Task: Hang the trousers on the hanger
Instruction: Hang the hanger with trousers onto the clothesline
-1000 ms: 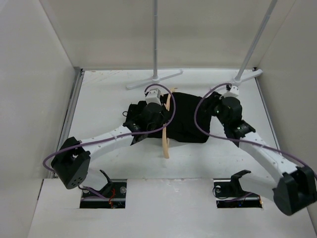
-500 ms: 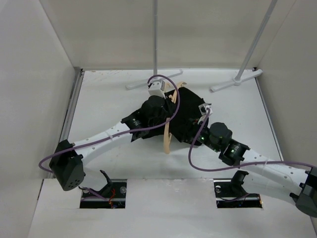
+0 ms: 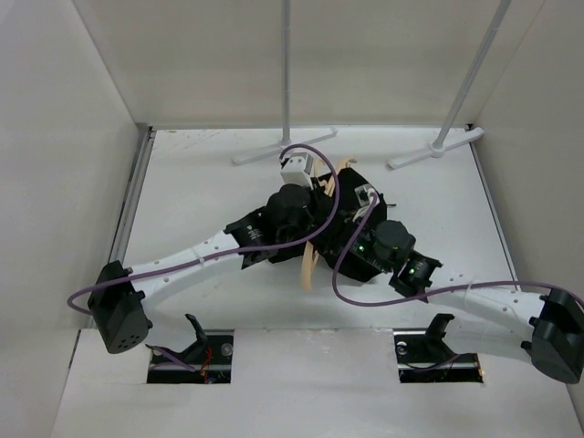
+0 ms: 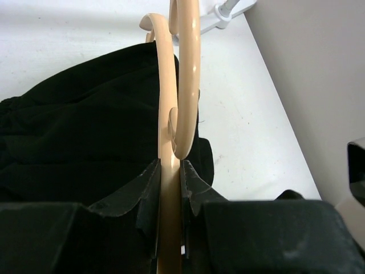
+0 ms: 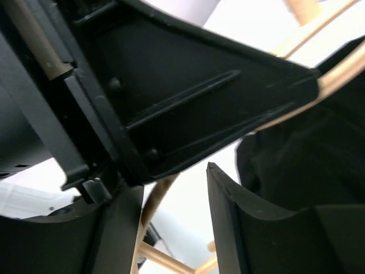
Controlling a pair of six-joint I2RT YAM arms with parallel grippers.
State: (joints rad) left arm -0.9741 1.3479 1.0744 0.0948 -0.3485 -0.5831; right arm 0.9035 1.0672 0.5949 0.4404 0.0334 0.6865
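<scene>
Hanger (image 4: pixel 170 114) — right gripper (image 5: pixel 168 182) closer now

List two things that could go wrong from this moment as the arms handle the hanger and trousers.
1. The open right gripper sits right beside the left gripper, which clamps the hanger: they may collide.
2. The trousers appear bunched under the hanger, so lifting might leave them behind.

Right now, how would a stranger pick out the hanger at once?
Over the white table, find the black trousers hanging in the middle. The hanger crosses them, pinched in the left hand. It alone is slim, curved, pale tan wood, unlike the white rack poles.
</scene>
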